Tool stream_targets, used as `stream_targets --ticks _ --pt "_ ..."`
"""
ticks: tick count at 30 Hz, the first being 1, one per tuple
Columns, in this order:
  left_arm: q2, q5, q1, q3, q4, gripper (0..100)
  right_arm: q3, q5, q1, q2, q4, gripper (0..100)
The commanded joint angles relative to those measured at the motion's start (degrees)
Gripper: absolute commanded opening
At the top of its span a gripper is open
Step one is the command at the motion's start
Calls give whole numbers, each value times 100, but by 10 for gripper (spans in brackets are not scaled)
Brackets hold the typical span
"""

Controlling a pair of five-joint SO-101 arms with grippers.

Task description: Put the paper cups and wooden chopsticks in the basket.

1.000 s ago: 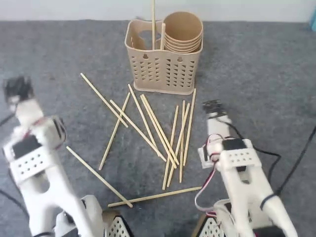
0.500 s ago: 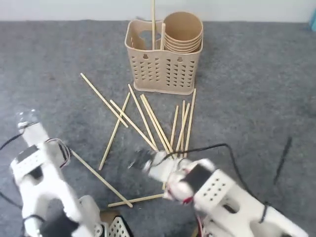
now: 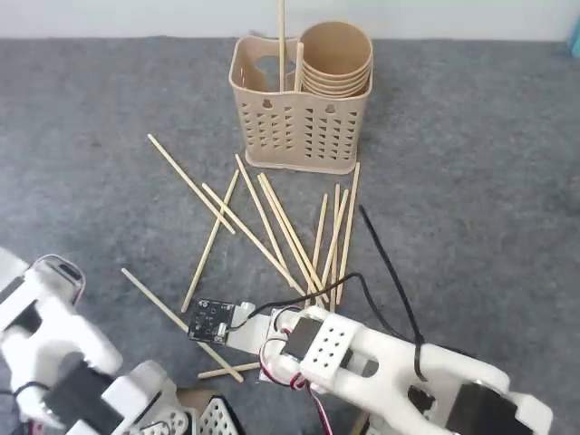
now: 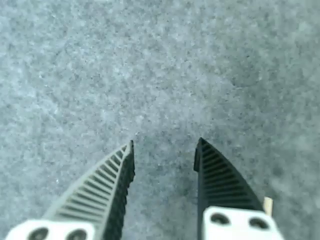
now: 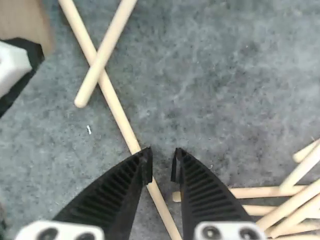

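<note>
A beige slotted basket [image 3: 299, 122] stands at the back with a stack of paper cups [image 3: 335, 54] and upright chopsticks [image 3: 282, 41] inside. Several wooden chopsticks [image 3: 290, 237] lie scattered on the grey carpet in front of it. My right gripper [image 5: 161, 161] hangs low over a long chopstick [image 5: 117, 112] crossed by a shorter one [image 5: 102, 52]. Its fingers stand a narrow gap apart and hold nothing. In the high view it sits at the front by that crossing [image 3: 208, 320]. My left gripper [image 4: 165, 146] is open over bare carpet at the front left.
The left arm's white body [image 3: 45, 349] fills the front left corner, and the right arm's body [image 3: 390, 372] with its black cable [image 3: 390, 272] lies across the front. A chopstick end [image 4: 268, 204] shows beside the left fingers. Bare carpet lies at both sides.
The right arm swung from the right side leftward and down across the front, to the crossed chopsticks. The left arm drew back and sank toward the front left corner.
</note>
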Motion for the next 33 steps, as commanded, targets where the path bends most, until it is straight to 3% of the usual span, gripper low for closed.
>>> stream_targets --ticks 1,8,13,23,30,33 --pt "0 62 -9 -224 -132 185 -299 -26 -110 -4 145 88" --pt "0 62 0 -215 -132 185 -853 -53 -470 -760 1191 88" --pt "0 62 -9 -215 -132 185 -879 -132 -1059 -892 1279 88" --pt "0 79 -53 -215 -132 185 -888 -149 -532 664 268 88" --pt "9 79 -53 -215 -132 185 -1073 -149 -505 989 321 78" --pt "9 79 -53 -215 -132 185 -1073 -167 -505 980 374 6"
